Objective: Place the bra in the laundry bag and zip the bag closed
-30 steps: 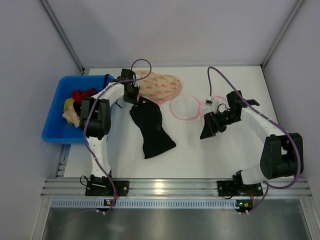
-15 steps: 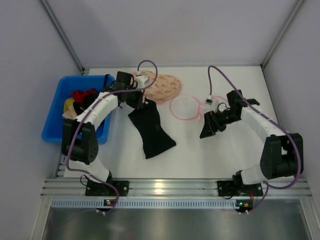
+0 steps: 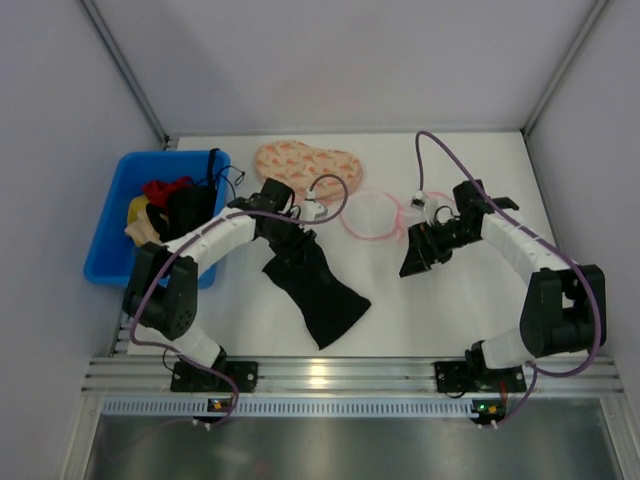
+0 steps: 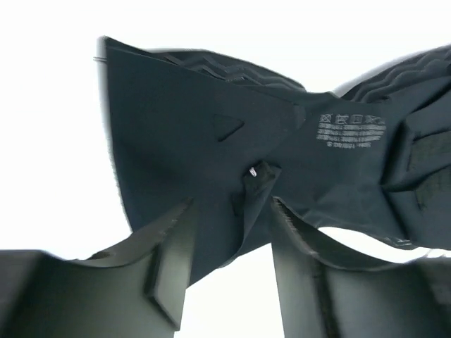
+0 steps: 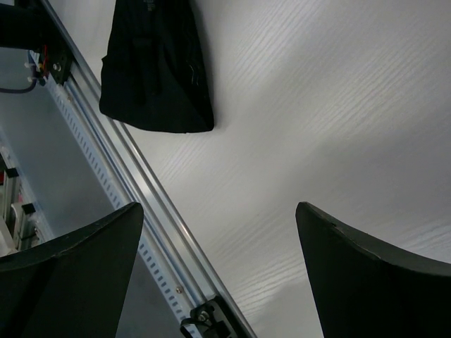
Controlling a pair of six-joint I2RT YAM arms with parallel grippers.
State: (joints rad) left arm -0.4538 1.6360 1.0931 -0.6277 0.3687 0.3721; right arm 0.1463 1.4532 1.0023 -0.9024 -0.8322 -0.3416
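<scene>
Two troubles look likely from here, and both come from the cloth being soft. The left pincer (image 4: 232,208) stands with its fingers apart, a strip of bare tabletop (image 3: 440,310) showing in the gap. The bra (image 3: 318,290) is spread flat under and beyond its tips, with only a small fold poking up between them. Nothing looks clamped.

If that pincer closes where it is, I judge it may catch just the little fold or a single layer. The long strip would then hang and drag, or slide out on the way across.

The laundry bag (image 3: 372,214) lies to the right of the left pincer, near it and apart from the bra, about midway to the right pincer (image 5: 218,211). It rests flat as a pink-rimmed ring, and from above I cannot tell how far its mouth gapes.

The right pincer hovers with its fingers spread wide and holds nothing, so the bag is unanchored. A push from the bra could simply shove the light mesh along. The strip could also drape over the rim, where the zip would later bite on it.

Beyond the left pincer lies the peach cloth (image 3: 305,163). A wide sweep could snag it by mistake.
</scene>
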